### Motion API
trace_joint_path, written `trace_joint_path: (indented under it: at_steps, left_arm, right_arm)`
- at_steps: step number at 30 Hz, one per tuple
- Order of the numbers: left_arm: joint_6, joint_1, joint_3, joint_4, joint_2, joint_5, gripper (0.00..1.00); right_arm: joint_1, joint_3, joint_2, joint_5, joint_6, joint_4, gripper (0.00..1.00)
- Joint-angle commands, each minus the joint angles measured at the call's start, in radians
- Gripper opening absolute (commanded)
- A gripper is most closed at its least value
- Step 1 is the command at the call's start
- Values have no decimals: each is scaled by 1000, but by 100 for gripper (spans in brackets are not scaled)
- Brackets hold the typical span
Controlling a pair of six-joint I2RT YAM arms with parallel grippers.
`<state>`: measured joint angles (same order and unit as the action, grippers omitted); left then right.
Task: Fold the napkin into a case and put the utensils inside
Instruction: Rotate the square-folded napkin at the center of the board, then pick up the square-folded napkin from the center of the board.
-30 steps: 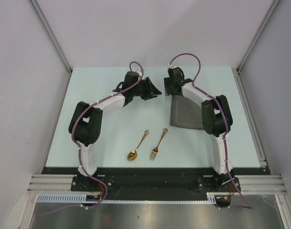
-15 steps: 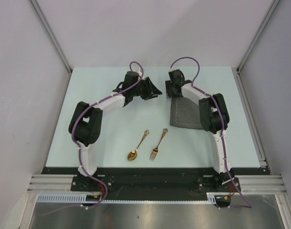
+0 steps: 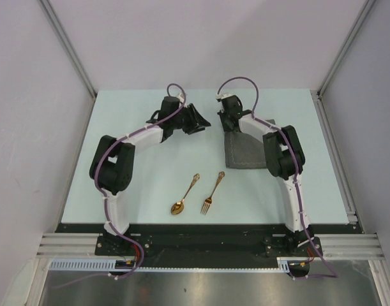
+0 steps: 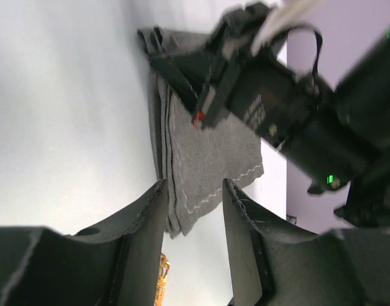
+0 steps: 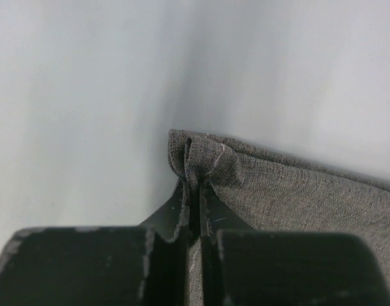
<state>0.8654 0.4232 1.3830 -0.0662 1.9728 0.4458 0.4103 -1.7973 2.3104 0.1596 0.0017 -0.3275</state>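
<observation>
Right gripper (image 5: 195, 186) clamped on napkin (image 5: 297, 191) corner (its right edge hidden beneath the arm overhead); left gripper (image 4: 193, 190) jaws apart, empty.

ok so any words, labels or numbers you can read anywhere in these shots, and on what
None can be read.
The napkin, spoon and fork carry no print.
A white tag on the right arm is too small to read.
The green light on that arm is a lamp, not a character.

Dark grey woven napkin (image 3: 244, 153), gold spoon (image 3: 186, 193) and fork (image 3: 213, 190), pale mint table (image 3: 322, 166).
</observation>
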Motion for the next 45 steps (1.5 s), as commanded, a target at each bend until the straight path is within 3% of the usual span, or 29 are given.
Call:
trace_joint_path:
  at_steps: [1, 4, 9, 17, 21, 31, 45]
  left_arm:
    - [11, -60, -4, -47, -48, -24, 46]
    - [-37, -70, 53, -11, 3, -13, 48]
    - [-78, -61, 68, -1, 54, -12, 54]
    - [-212, 17, 275, 245, 231, -47, 61]
    - [-230, 43, 381, 324, 288, -100, 64]
    - [-244, 58, 452, 407, 365, -157, 64]
    - [-244, 35, 488, 414, 428, -78, 56]
  right_arm:
    - [94, 134, -92, -150, -158, 117, 3]
    - [98, 191, -138, -213, -160, 122, 17]
    - [68, 360, -316, -287, -37, 180, 55]
    - [-123, 565, -640, -295, 477, 50, 71]
    - [-304, 761, -773, -324, 683, -4, 71]
    - [-576, 1115, -1066, -285, 706, 14, 71]
    - [-613, 1125, -881, -413, 667, 226, 66]
